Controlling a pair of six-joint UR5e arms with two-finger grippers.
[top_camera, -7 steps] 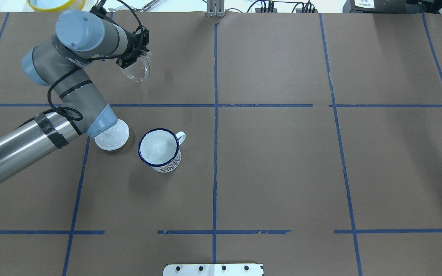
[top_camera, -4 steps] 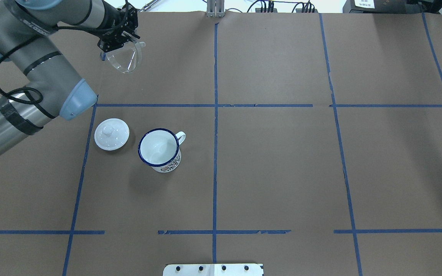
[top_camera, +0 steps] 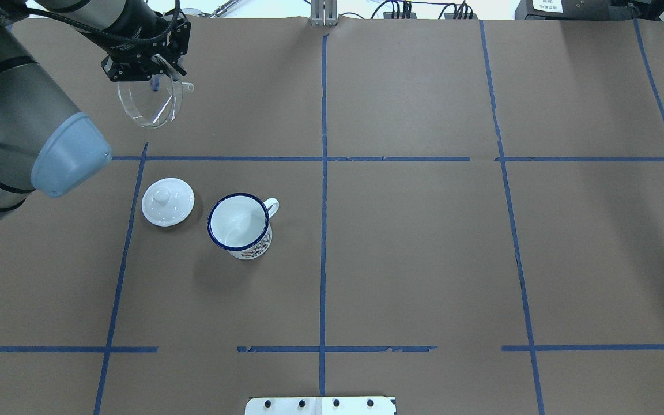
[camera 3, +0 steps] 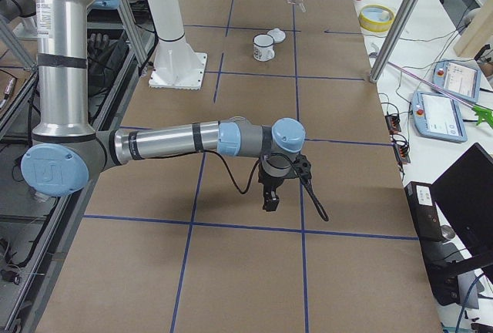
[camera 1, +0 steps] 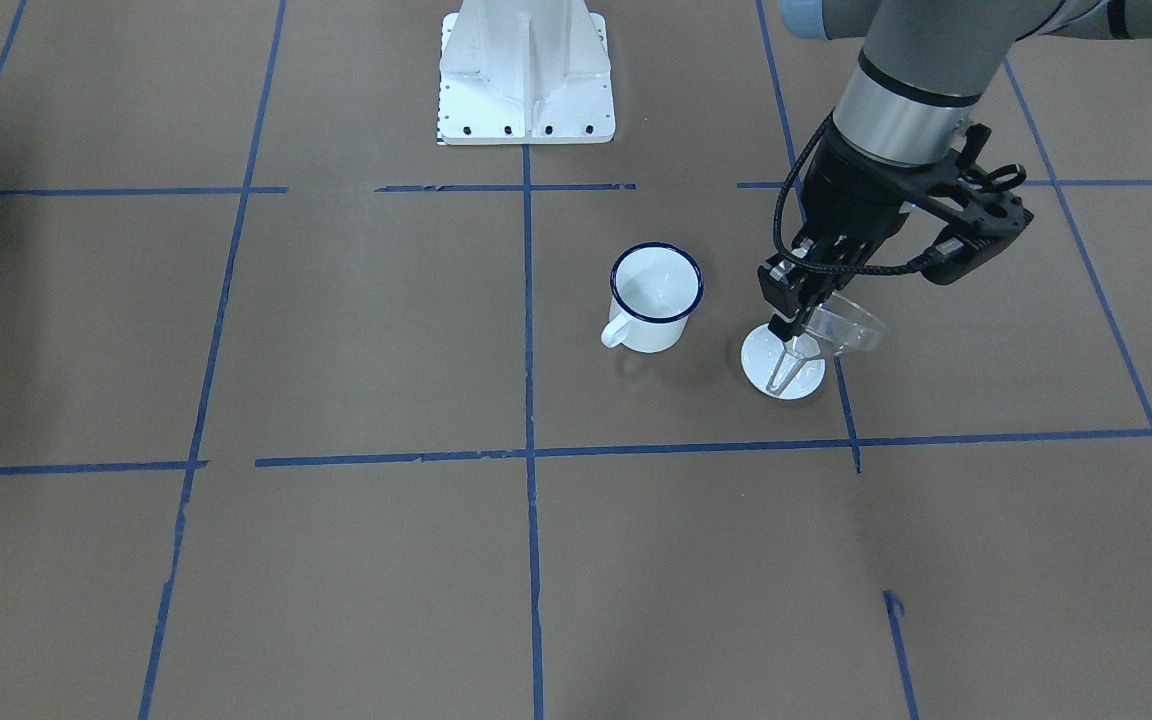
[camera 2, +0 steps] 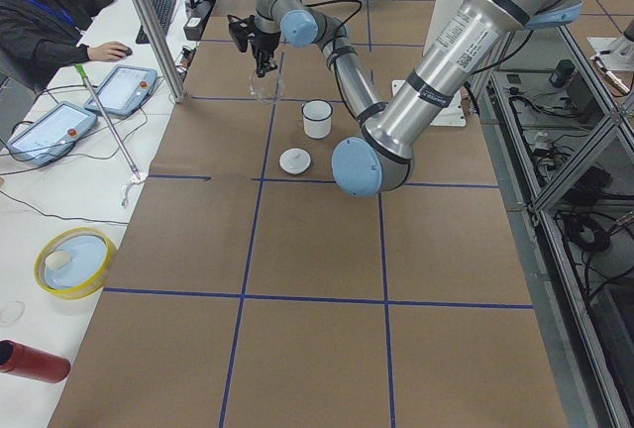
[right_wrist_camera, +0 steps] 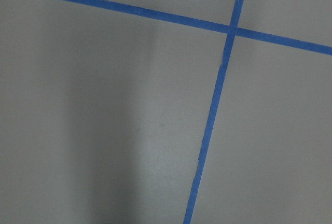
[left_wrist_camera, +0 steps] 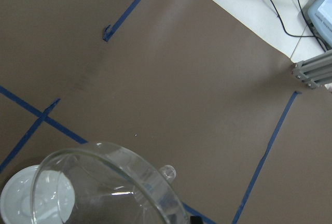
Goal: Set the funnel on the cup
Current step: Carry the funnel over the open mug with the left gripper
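My left gripper (top_camera: pixel 156 75) is shut on the rim of the clear funnel (top_camera: pixel 147 105) and holds it tilted in the air over the far left part of the table. In the front view the funnel (camera 1: pixel 841 328) hangs from the gripper (camera 1: pixel 786 322), its spout over the white lid. The left wrist view shows the funnel's mouth (left_wrist_camera: pixel 111 182) close up. The white mug with the dark blue rim (top_camera: pixel 240 225) stands upright, handle to the right, nearer the robot than the funnel. My right gripper (camera 3: pixel 271 193) hovers far off over the table; I cannot tell its state.
A round white lid with a knob (top_camera: pixel 167 202) lies just left of the mug. The robot's white base plate (camera 1: pixel 526 75) is at the robot's edge. A yellow bowl (camera 2: pixel 74 262), tablets and a seated operator (camera 2: pixel 45 12) are beyond the far edge.
My left arm has risen and swung left with the funnel in its grip. The forearm no longer covers the lid. The mug and the lid have not moved.
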